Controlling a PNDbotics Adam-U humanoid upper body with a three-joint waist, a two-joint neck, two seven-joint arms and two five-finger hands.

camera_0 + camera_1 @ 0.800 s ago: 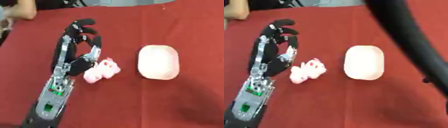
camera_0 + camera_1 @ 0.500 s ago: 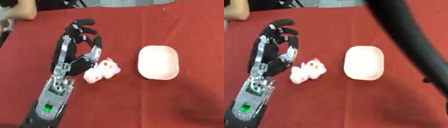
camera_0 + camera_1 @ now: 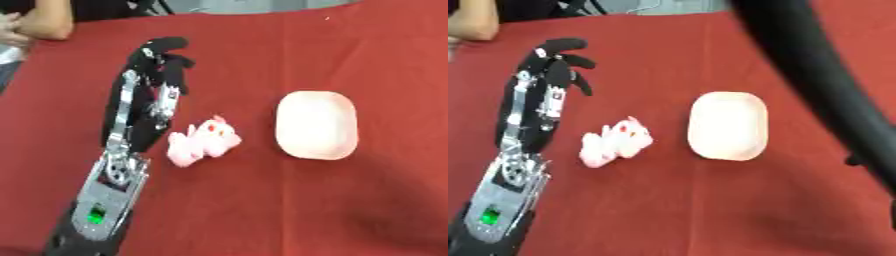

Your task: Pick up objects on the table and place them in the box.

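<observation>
Left eye view: the left robot hand (image 3: 156,67) reaches over the red surface (image 3: 262,210), its fingers loosely spread and grasping nothing. A small pink-and-white soft toy (image 3: 203,141) lies on the surface just beside the forearm, apart from the fingers. A pale rounded square box (image 3: 316,124) sits near the toy's right.

Right eye view: a black arm (image 3: 815,75) crosses the right side; its robot hand is outside the view.

The left hand (image 3: 156,75) reaches out tilted upward, fingers loosely bent; the right arm (image 3: 815,75) crosses the right side
</observation>
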